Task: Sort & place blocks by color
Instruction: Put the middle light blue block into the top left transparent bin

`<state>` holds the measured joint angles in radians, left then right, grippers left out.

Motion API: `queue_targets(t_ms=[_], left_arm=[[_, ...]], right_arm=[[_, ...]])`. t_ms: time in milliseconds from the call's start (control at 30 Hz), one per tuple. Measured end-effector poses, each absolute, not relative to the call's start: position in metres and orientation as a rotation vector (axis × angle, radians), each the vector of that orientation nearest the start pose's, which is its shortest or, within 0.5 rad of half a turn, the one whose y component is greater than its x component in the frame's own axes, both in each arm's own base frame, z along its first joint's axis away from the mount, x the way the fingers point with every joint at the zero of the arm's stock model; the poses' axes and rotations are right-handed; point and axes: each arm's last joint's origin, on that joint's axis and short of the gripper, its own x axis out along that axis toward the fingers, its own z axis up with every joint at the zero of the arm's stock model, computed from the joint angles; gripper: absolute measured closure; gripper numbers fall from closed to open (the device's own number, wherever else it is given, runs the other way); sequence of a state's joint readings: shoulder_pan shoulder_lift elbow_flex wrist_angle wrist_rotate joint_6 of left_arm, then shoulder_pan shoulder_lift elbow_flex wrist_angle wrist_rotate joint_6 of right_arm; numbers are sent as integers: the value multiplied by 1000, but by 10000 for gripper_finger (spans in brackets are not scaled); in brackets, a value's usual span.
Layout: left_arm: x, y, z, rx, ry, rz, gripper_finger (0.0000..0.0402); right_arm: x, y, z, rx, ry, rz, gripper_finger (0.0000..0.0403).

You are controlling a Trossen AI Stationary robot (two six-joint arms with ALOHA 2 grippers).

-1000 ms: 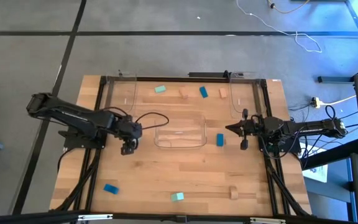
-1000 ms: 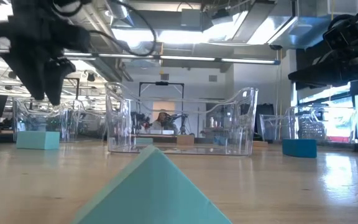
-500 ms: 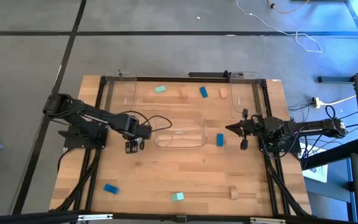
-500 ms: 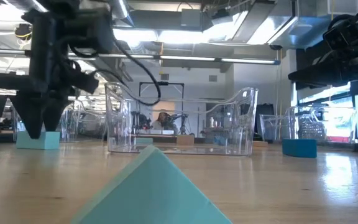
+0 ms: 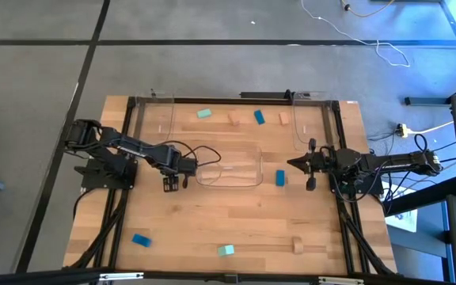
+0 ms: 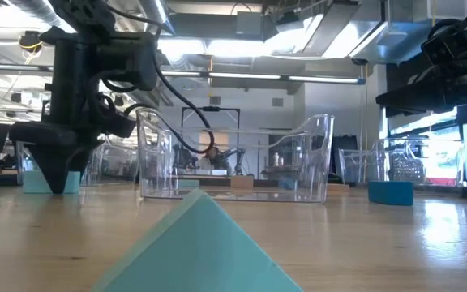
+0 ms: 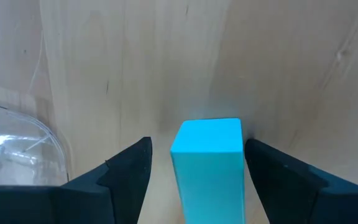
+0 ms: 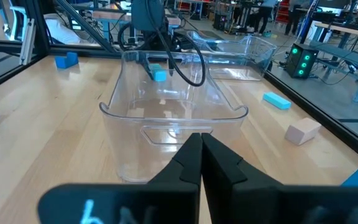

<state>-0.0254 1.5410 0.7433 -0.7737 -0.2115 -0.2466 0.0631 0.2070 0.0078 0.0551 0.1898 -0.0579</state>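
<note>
A mint-teal block [image 7: 207,158] stands on the wood table between the open fingers of my left gripper [image 7: 197,144], which points steeply down just left of the middle clear tray [image 5: 228,166]. A gap shows on each side of the block. In the high view the gripper [image 5: 172,184] hides it. My right gripper [image 5: 308,170] hangs shut and level at the table's right, right of the tray, holding nothing. Other blocks lie flat on the table: mint-teal [image 5: 204,113], tan [image 5: 233,119], blue [image 5: 259,117], tan [image 5: 283,119] and blue [image 5: 280,178].
Near the front edge lie a blue block [image 5: 141,239], a mint-teal block [image 5: 226,250] and a tan block [image 5: 298,245]. Clear trays stand at the back left [image 5: 157,119] and back right [image 5: 311,123]. A black frame [image 5: 129,142] borders the table.
My left gripper has come down to the table and gone a little toward the clear tray in the middle. It has tipped from slanting to pointing steeply down and has stayed open. Its fingers now stand on either side of the mint-teal block. The block has not moved.
</note>
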Motion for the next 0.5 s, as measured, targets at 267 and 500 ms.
queue_targets(t_ms=[267, 500], left_arm=[[227, 1, 137, -9, 1523, 348, 149], [226, 0, 137, -14, 1533, 342, 183]], right_arm=[[109, 1, 154, -75, 146, -122, 393], [109, 1, 154, -75, 146, -122, 393]])
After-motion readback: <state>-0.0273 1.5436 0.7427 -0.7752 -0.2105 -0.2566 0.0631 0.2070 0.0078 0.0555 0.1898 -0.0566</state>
